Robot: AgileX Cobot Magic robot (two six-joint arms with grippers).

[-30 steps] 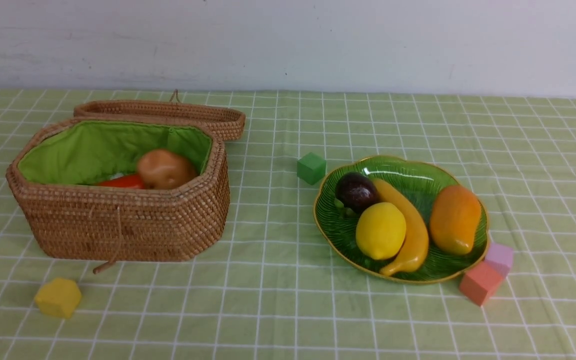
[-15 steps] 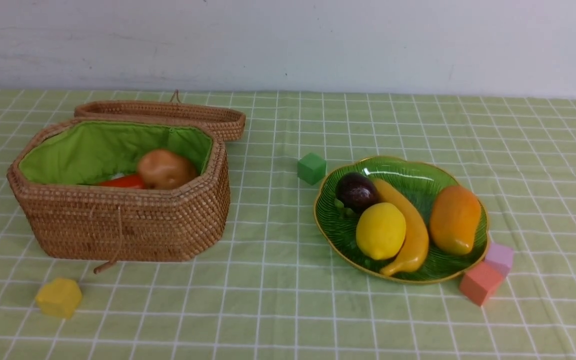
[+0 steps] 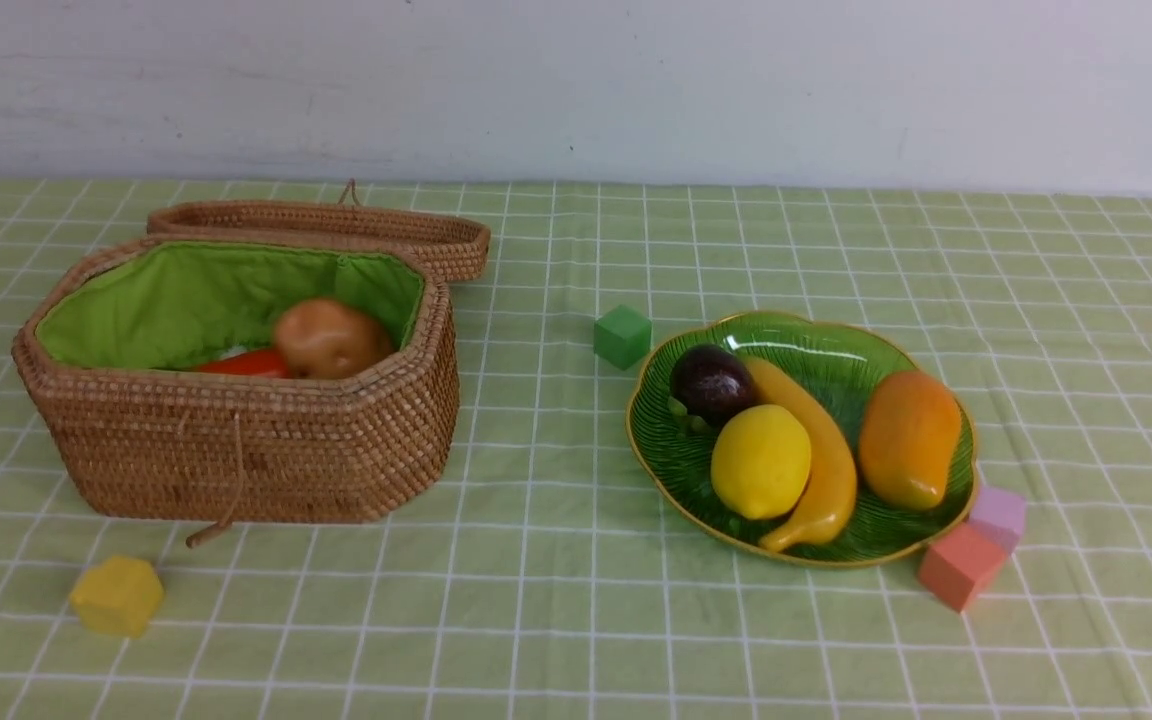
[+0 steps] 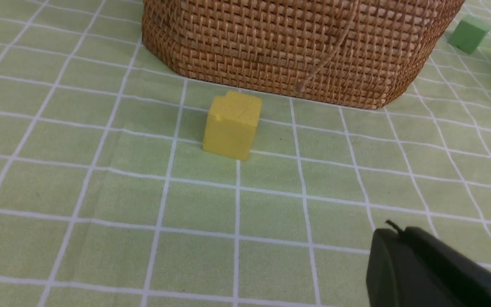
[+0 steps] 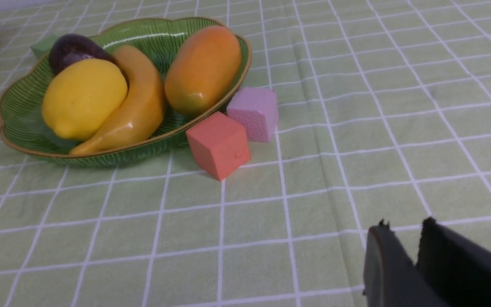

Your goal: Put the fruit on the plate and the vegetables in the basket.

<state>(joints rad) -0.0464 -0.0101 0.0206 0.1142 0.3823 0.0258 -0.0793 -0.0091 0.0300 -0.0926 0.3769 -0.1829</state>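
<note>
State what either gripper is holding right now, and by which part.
Nothing is held. The left gripper is shut and empty; the right gripper has only a narrow empty gap between its jaws.

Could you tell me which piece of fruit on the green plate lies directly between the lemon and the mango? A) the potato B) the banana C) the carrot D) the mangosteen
B: in the front view the banana stretches along the plate with the lemon on one side and the mango on the other.
</note>
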